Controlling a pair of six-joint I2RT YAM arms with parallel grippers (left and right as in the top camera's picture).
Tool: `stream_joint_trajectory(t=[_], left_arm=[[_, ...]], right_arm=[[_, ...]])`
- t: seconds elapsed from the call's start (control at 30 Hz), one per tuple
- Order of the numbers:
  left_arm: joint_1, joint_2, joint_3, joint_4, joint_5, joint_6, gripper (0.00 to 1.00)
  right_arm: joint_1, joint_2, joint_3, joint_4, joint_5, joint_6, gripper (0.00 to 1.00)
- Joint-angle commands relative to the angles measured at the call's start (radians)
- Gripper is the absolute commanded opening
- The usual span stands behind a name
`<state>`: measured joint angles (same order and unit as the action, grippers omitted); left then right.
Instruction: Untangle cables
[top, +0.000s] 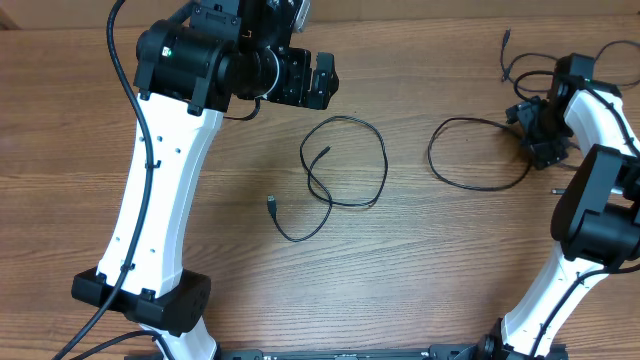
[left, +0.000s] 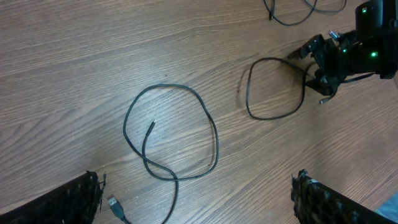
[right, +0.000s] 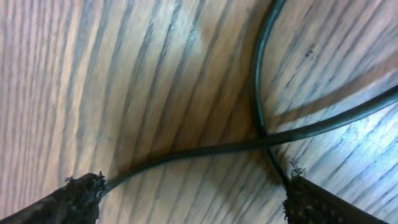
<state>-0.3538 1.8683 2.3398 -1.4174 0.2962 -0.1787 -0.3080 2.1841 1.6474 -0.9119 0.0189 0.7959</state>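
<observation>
1. The right gripper (right: 193, 193) is spread wide and pinches nothing. Its black, rough-textured fingertips (right: 74, 196) sit at the lower corners of the right wrist view.
2. Just above those tips, two runs of the right cable (right: 264, 142) cross flat on the wood. One run leads to the tip at lower left; whether it touches cannot be told.
3. In the overhead view this cable forms an open oval loop. The right gripper stands at the loop's right-hand end.
4. The left gripper (left: 199, 205) is also spread wide and holds nothing. It hangs above the bench (top: 400, 280).
5. The centre cable (left: 215, 140) lies ahead of the left gripper, apart from it. It is a thin, smooth, round black cord.
6. The centre cable makes one loop that crosses itself. A slim end lies inside the loop, and the tail ends in a small flat plug (left: 114, 203).
7. A third cable (top: 510, 62) lies loosely bunched beyond the right gripper, near the far edge.
8. The bench surface is brown with a straight wood grain.
</observation>
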Motion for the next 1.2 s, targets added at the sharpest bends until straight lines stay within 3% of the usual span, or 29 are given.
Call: stream_joint_trajectory(t=[0.0, 0.3, 0.5, 0.63, 0.83, 1.17], left_arm=[[-0.005, 0.002, -0.003, 0.0, 0.007, 0.026, 1.0], [-0.005, 0.002, -0.003, 0.002, 0.007, 0.026, 0.99], [-0.005, 0.003, -0.003, 0.013, 0.008, 0.026, 0.99], [-0.005, 0.004, -0.003, 0.023, 0.008, 0.026, 0.99], [-0.005, 0.004, -0.003, 0.034, 0.008, 0.026, 0.99], [-0.005, 0.004, -0.003, 0.027, 0.008, 0.026, 1.0]], right_arm=[[-0.009, 0.043, -0.005, -0.015, 0.021, 0.006, 0.99], [-0.028, 0.043, 0.071, -0.041, 0.013, -0.071, 1.0], [-0.065, 0.038, 0.285, -0.209, -0.023, -0.074, 1.0], [-0.072, 0.038, 0.381, -0.304, -0.031, -0.178, 1.0], [-0.064, 0.051, 0.316, -0.302, -0.027, -0.108, 1.0], [-0.054, 0.051, 0.09, -0.116, -0.059, -0.007, 1.0]])
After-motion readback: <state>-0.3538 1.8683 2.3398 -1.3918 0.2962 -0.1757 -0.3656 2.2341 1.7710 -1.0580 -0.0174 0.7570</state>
